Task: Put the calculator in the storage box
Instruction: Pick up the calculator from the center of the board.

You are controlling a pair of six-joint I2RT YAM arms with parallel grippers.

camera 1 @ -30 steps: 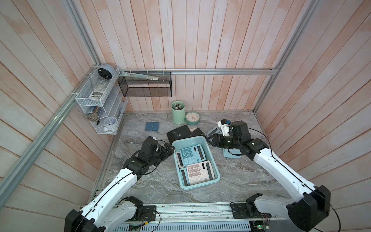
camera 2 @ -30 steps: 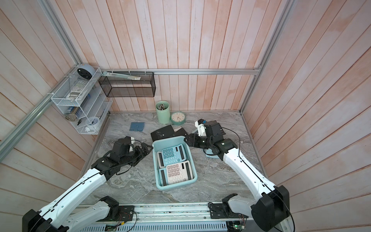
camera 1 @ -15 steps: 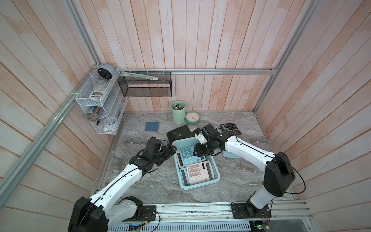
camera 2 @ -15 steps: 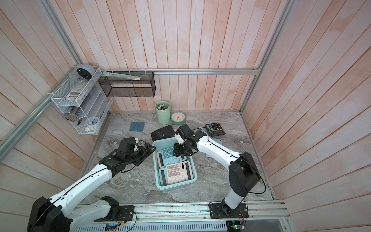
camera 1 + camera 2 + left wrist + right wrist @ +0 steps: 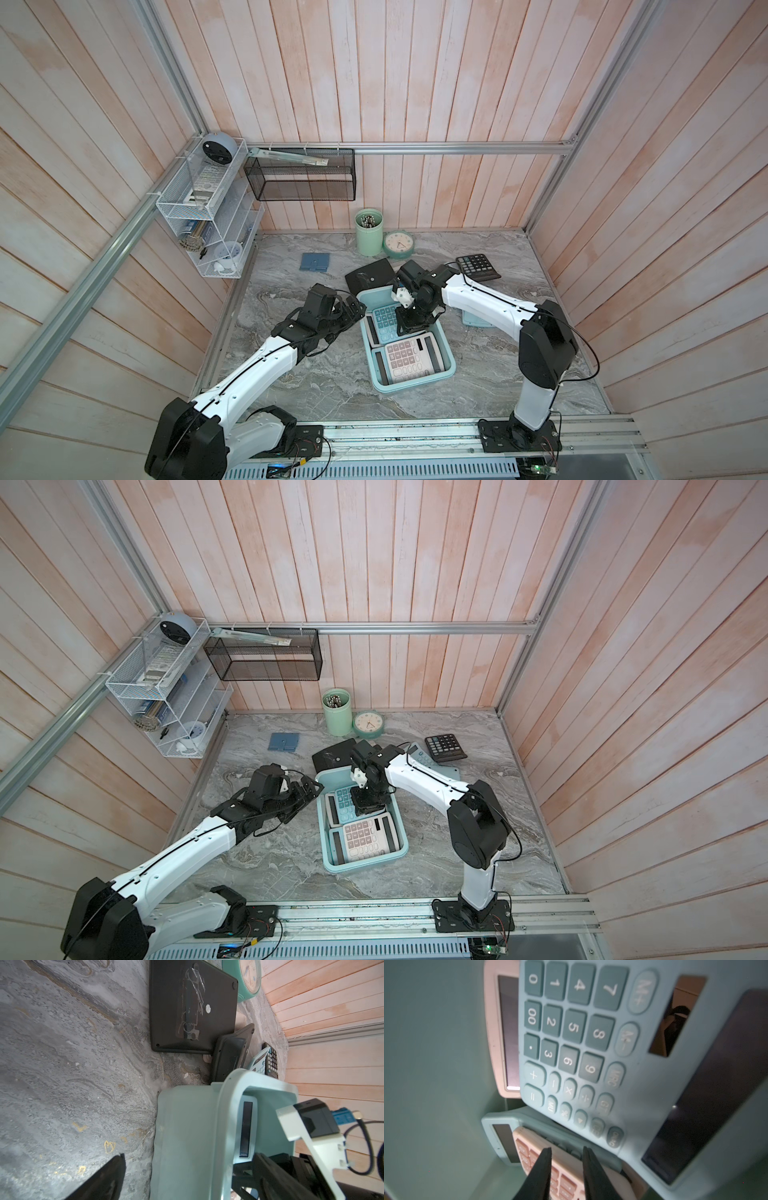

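Note:
The aqua storage box [image 5: 415, 384] [image 5: 365, 866] sits mid-table. Several calculators lie stacked in it, a blue calculator [image 5: 384, 320] [image 5: 581, 1043] at the back and a pink one [image 5: 409, 360] [image 5: 363, 837] in front. My right gripper [image 5: 406, 330] [image 5: 566, 1159] points down into the box over the pink keys. Its jaws stand a narrow gap apart with nothing between them. My left gripper [image 5: 357, 309] [image 5: 191, 1180] is wide open astride the box's left wall [image 5: 187, 1126], with one finger outside over the table and one inside.
A black calculator [image 5: 478, 266] and a light-blue one [image 5: 419, 754] lie at the back right. A flat black device [image 5: 370, 274] lies behind the box. A mint pen cup [image 5: 369, 237], a clock [image 5: 398, 245] and a blue pad [image 5: 316, 262] stand near the back wall.
My right arm swung left from the table's right side to over the box and dipped in, its jaws narrowing. My left gripper stayed at the box's left wall.

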